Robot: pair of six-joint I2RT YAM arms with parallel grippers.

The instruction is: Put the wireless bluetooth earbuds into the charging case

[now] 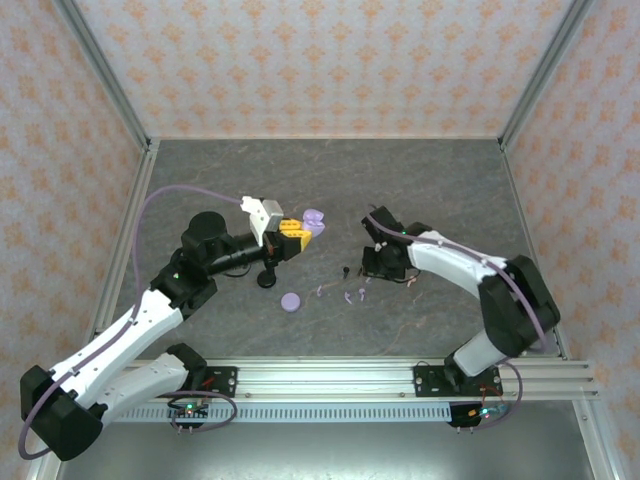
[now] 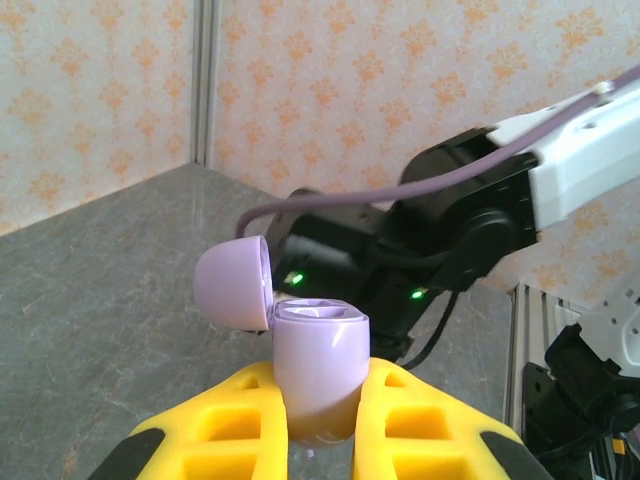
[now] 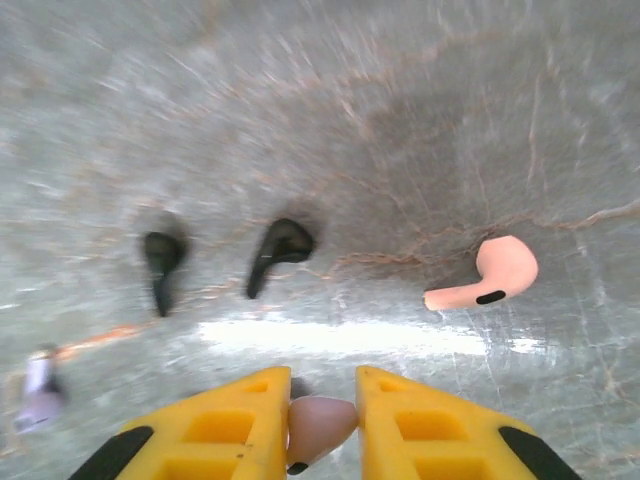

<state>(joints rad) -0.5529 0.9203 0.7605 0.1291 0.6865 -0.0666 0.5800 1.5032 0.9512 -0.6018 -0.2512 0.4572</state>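
My left gripper (image 1: 291, 231) is shut on an open lilac charging case (image 2: 318, 360) and holds it above the table. Its lid (image 2: 232, 283) is swung back to the left, and the case (image 1: 315, 220) is upright between the yellow fingers (image 2: 430, 420). My right gripper (image 3: 322, 392) is low over the table, shut on a pale pink earbud (image 3: 320, 425). A second pale pink earbud (image 3: 490, 275) lies ahead to the right. Two black earbuds (image 3: 163, 258) (image 3: 280, 250) lie ahead to the left. A lilac earbud (image 3: 40, 385) is blurred at the far left.
A lilac round puck (image 1: 291, 301) and a black puck (image 1: 267, 279) sit on the grey table (image 1: 430, 180) under the left arm. Small lilac buds (image 1: 352, 295) lie between the two grippers. Patterned walls enclose the table. The right arm (image 2: 470, 215) is behind the case.
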